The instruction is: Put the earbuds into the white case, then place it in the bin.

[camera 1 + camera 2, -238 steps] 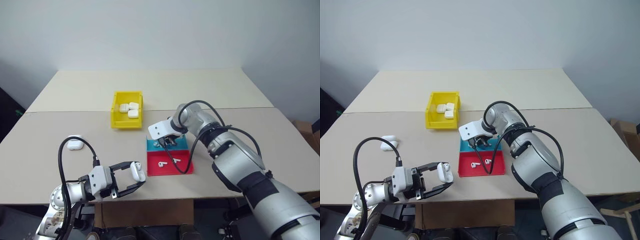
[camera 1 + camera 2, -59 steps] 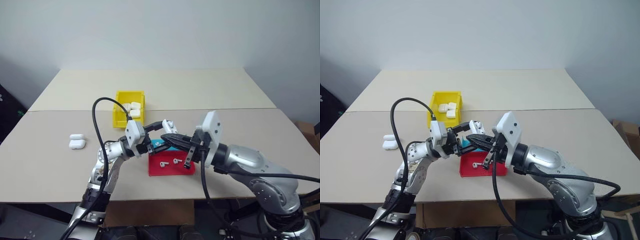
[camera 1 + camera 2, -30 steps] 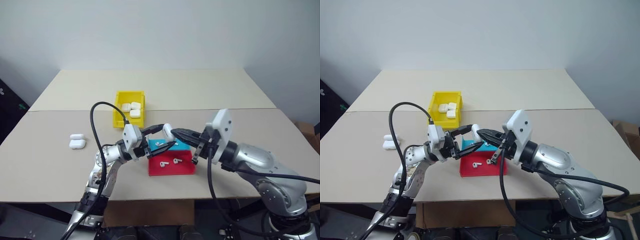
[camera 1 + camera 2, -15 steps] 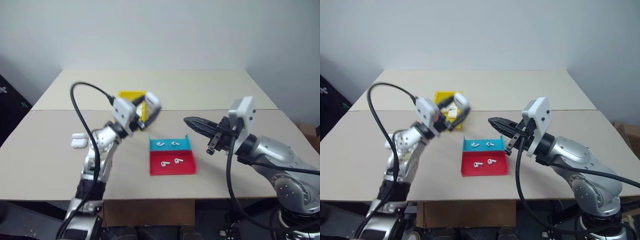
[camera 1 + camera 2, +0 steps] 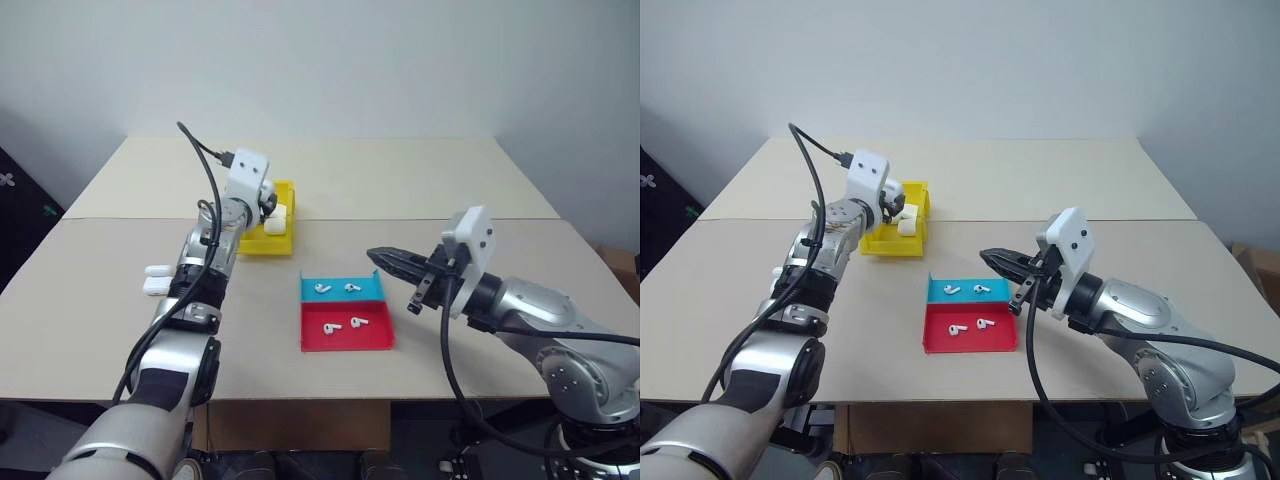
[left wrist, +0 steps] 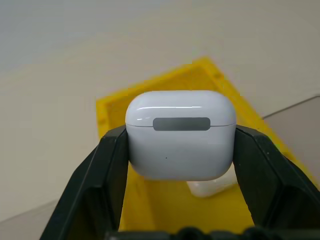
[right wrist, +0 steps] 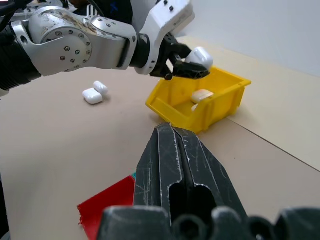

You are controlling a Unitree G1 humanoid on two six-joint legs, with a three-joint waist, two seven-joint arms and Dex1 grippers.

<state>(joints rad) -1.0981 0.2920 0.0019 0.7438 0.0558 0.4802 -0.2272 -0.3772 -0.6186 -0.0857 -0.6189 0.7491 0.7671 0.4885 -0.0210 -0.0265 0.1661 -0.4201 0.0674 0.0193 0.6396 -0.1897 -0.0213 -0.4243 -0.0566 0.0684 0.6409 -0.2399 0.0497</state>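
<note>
My left gripper (image 6: 180, 131) is shut on the white case (image 6: 180, 152), lid closed, and holds it just above the yellow bin (image 5: 262, 240). The right wrist view shows that case (image 7: 200, 57) over the bin (image 7: 219, 102) too. A few more white cases (image 5: 280, 214) lie inside the bin. Several earbuds (image 5: 321, 288) rest in the blue-and-red tray (image 5: 372, 341). My right gripper (image 5: 384, 257) hovers shut and empty beside the tray's right edge, pointing left.
Two spare white cases (image 5: 157, 281) lie on the table left of my left arm. A seam runs across the beige table behind the tray. The black cable of the left arm loops above its forearm.
My left arm has carried the case from above the tray out and left to over the yellow bin. The right gripper has drawn back a little to the right of the tray.
</note>
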